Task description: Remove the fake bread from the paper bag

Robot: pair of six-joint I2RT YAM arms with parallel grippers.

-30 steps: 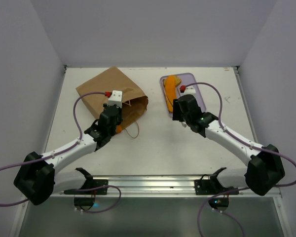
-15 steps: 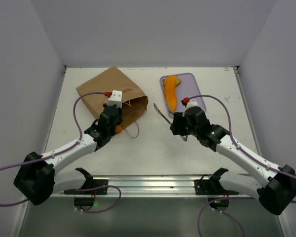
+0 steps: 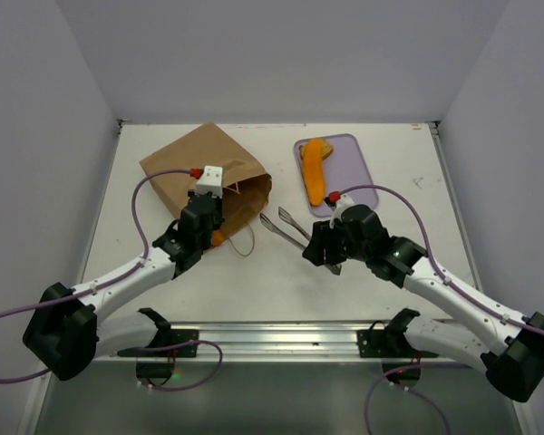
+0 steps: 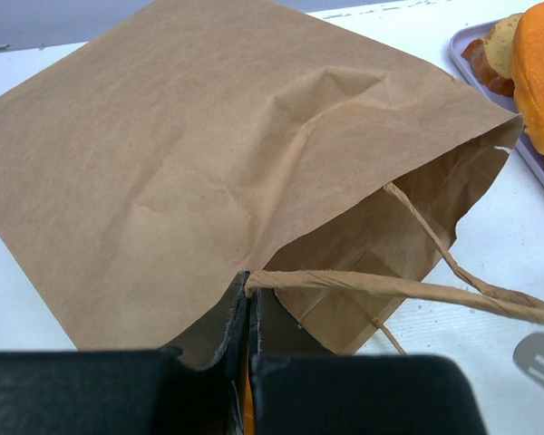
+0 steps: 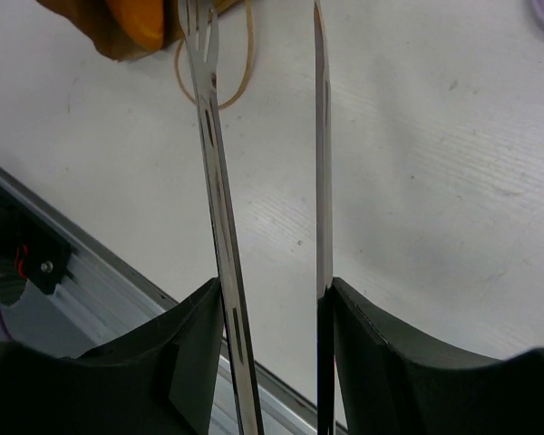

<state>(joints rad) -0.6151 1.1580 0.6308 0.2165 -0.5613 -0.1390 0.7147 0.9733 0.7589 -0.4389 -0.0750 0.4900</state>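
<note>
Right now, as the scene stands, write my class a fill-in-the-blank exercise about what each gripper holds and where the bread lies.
The right gripper holds the metal ____.
The left gripper pinches the lip of the brown ____.
A long orange bread lies on the lavender ____.
Missing words: tongs; paper bag; tray.

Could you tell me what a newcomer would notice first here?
The glossy orange bread on the lavender tray at the back right stands out. On the left lies the brown paper bag, its mouth edge pinched by the left gripper, while the right gripper aims metal tongs at it.
</note>
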